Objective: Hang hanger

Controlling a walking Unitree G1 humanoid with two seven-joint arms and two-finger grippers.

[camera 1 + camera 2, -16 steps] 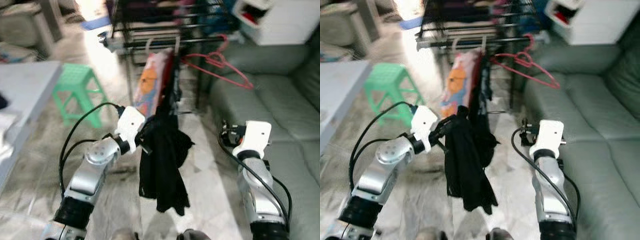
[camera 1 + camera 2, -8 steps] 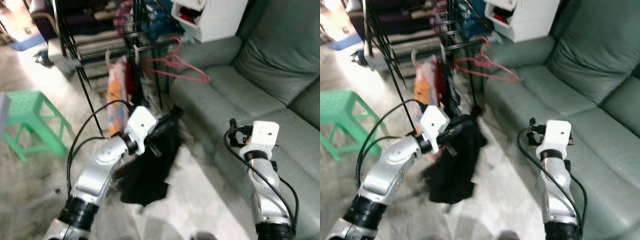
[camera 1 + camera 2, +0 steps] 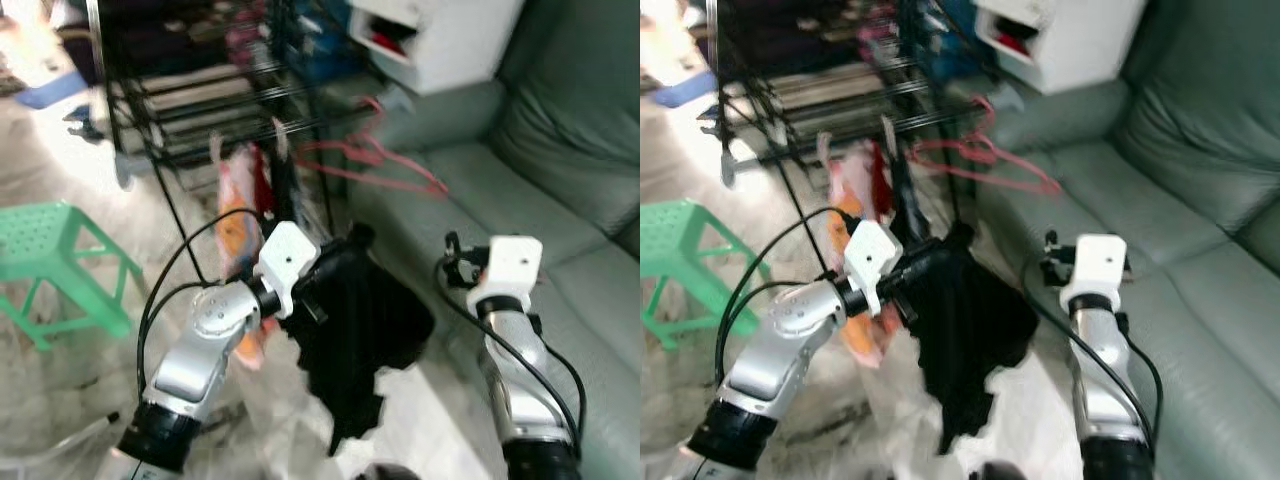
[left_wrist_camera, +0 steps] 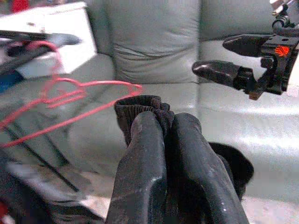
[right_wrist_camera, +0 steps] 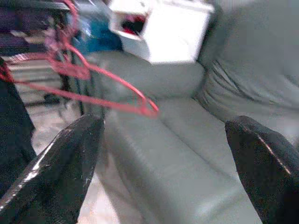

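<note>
Black cloth [image 3: 365, 345] droops limp from our clamped left gripper [image 4: 161, 140]; our right gripper [image 5: 163, 158] gapes empty; beyond it, a thin pink hanger looks light, best hooked near the neck.

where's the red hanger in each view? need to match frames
Left eye: red hanger upper middle, hanging off the black rack, over the sofa's edge.
Right eye: same hanger, upper middle.
Left wrist: at the picture's left, beyond the shut fingers gripping the black garment.
Right wrist: upper left, beyond the open fingers.
Shared landmark: grey-green sofa.
</note>
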